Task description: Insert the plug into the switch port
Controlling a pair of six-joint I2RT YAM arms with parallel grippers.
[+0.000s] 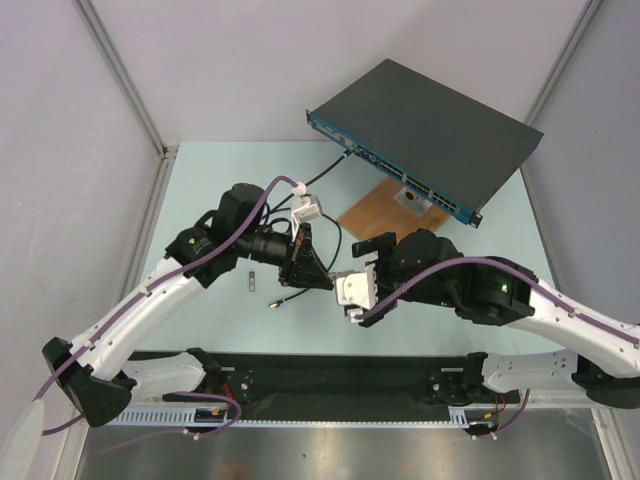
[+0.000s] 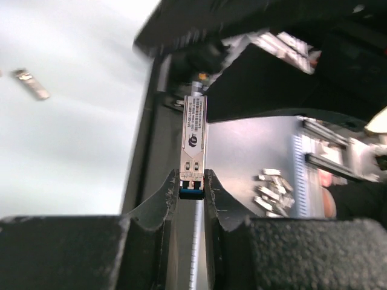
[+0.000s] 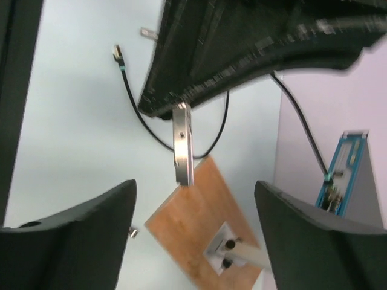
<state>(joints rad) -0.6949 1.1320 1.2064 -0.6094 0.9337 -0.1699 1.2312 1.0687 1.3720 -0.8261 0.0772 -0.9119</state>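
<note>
Left claw (image 2: 192, 193) pinching plug (image 2: 193, 139), switch (image 1: 430, 125) well apart

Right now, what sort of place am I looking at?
Probably a robotics test cell: two arms bolted to a table, plain partition walls around it, a network switch laid out.

The counter (image 1: 250, 160) is viewed from above; the plug (image 2: 193, 142) is framed closely by both wrist cameras.

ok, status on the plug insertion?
Left pincer shut on SFP plug. Right pincer open, facing it. Switch not reached; black cable in one port, wooden board before its front.
</note>
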